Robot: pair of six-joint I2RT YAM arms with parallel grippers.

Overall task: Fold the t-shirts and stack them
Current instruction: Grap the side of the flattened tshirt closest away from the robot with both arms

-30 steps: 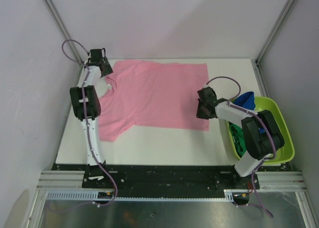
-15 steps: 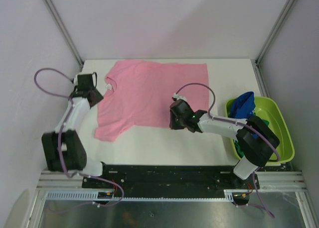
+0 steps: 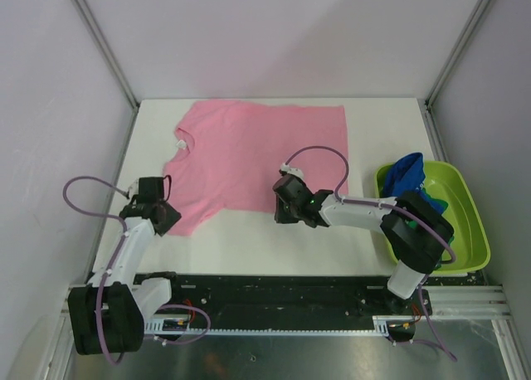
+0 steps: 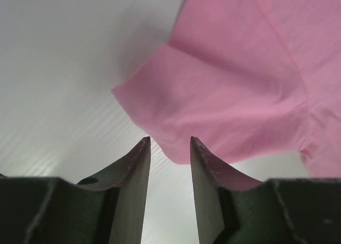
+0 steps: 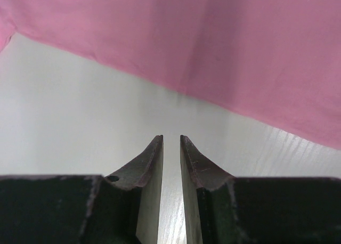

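The table (image 3: 249,247) carries the pink shirt (image 3: 257,152) spread flat over its far middle, collar to the left and hem to the right, with only slight rumpling. At the right edge sits the tub (image 3: 477,231), holding a bunched blue shirt (image 3: 408,174) that waits its turn. Both arms reach low to the pink shirt's near side, so the step in hand looks like taking hold of that long edge for a first fold toward the far side. The sleeve (image 4: 213,105) sticks out at the near left, its corner lifting slightly off the table. The left gripper (image 4: 169,141) is just short of that corner, its fingers apart with bare table between them and nothing held. The right gripper (image 5: 171,137) is near the middle of the near edge, its fingers parted by only a narrow slit, also empty, with the cloth's edge a little ahead of the tips. To do this well, the right fingers probably want to spread wider before sliding in, so one tip goes under the cloth rather than pushing it into a wrinkle. The left should catch the sleeve corner cleanly, through both layers. Both should pinch at matching depth, then lift and carry together so the fold line runs straight.
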